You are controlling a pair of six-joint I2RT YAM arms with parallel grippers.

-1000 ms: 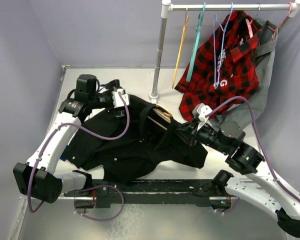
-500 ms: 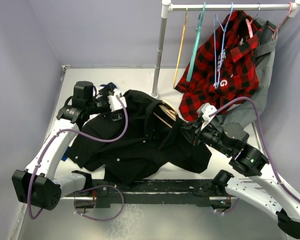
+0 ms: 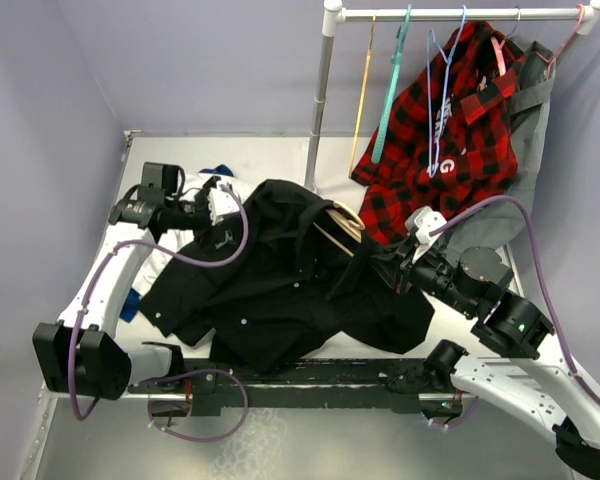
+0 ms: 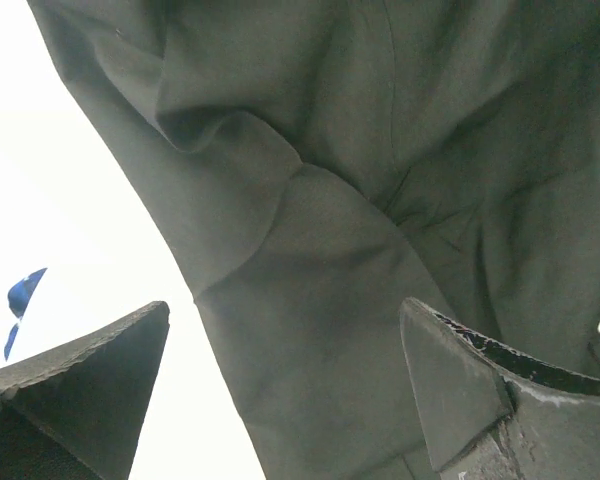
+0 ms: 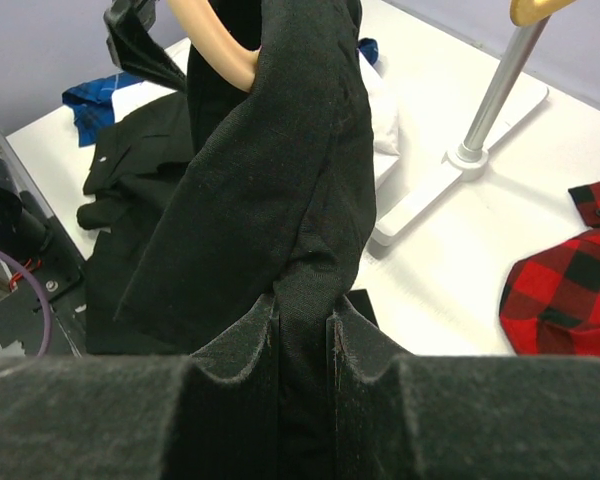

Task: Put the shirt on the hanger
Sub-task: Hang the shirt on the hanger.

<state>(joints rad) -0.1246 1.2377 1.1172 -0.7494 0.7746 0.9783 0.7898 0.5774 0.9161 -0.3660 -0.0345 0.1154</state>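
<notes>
One shirt (image 3: 280, 290), one hanger (image 3: 344, 222) (apparently inside it); right end effector (image 5: 302, 312) pinches shirt, left end effector (image 4: 285, 312) gapes.

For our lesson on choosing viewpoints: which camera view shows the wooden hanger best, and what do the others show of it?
Top external: the hanger shows as tan bars poking from the black shirt, so its position is clear. Right wrist catches only one curved tan arm above the fabric. Left wrist shows shirt cloth only, no hanger.

Top cam: high overhead, looks down+fwd. Wrist cams: v. close; all share shirt (image 3: 280, 290).
</notes>
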